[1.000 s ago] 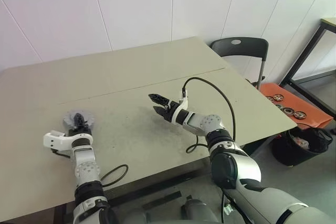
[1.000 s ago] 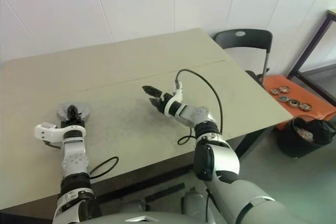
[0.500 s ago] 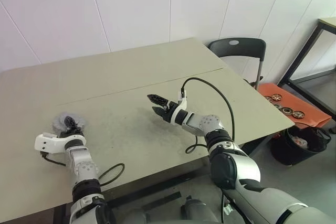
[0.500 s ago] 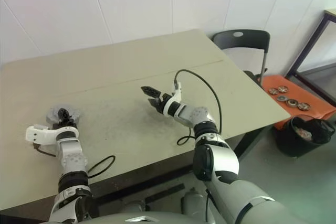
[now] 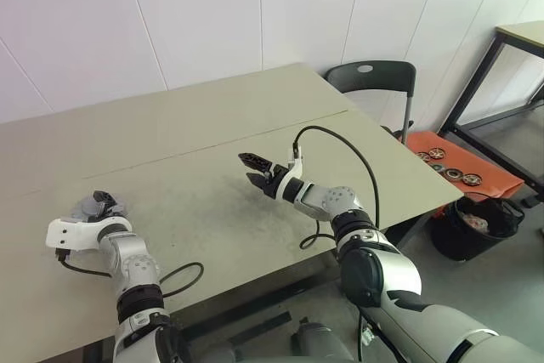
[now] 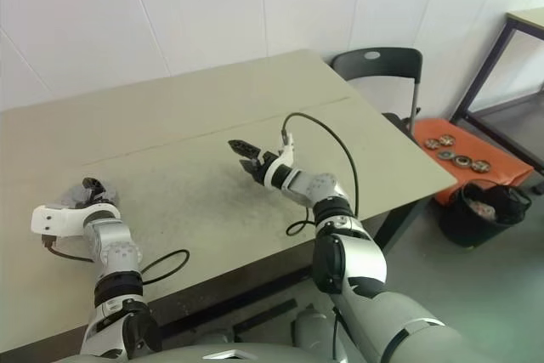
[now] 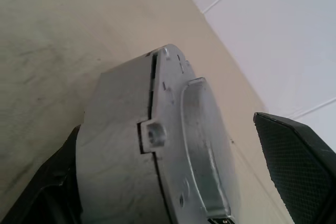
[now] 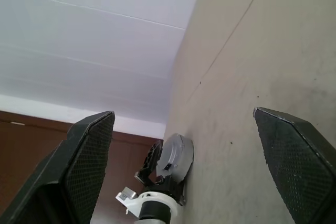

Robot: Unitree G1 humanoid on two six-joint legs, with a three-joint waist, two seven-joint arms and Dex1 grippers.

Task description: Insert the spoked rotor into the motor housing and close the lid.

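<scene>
Left tool (image 7: 173,182) spread around lid (image 7: 173,145); one pad (image 7: 302,156) apart.

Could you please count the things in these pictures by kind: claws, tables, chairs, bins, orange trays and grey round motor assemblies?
Claws: 2, the left claw and the right claw
Tables: 2, the big table and the side table
Chairs: 1, the black chair
Bins: 1, the black bin
Orange trays: 1, the orange tray
Grey round motor assemblies: 1, the motor assembly
Total: 8

One grey lid (image 7: 178,145), two tables (image 5: 195,125), one chair (image 5: 371,79), two tools.
</scene>
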